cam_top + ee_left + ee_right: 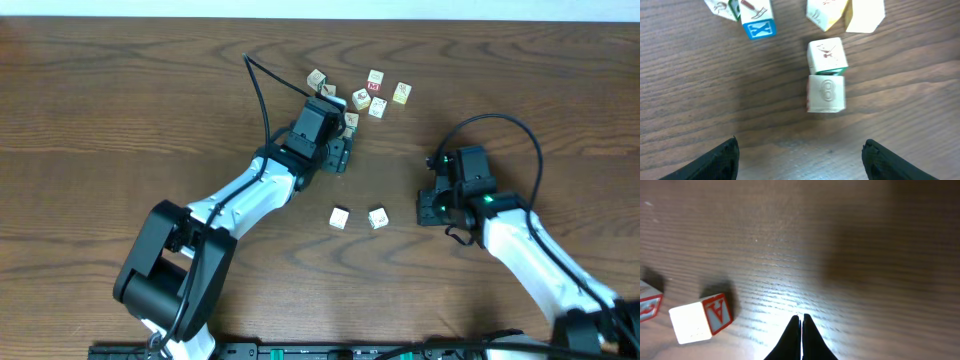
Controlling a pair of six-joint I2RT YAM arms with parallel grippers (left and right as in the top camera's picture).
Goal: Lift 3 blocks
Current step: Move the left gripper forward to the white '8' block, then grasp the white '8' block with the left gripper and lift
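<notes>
Wood tabletop (705,90) bears a cream block (826,93) ahead of the left gripper (800,142), its fingers (717,160) spread wide

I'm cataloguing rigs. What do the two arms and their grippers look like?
The left arm and right arm have white shells, black joints, black cables. Green lights near the right wrist. The left gripper and right gripper have black tapered fingers.

A cluster of blocks (377,107) lies at the far middle of the worktop (120,90). At its near-left edge, a nearer block (826,93) touches a farther block (826,55) directly behind it, and both sit ahead of and between the left gripper's fingers (720,160). Well toward the front, a left block (339,217) and a right block (378,217) lie side by side but apart, with the right gripper (430,207) near on their right.
</notes>
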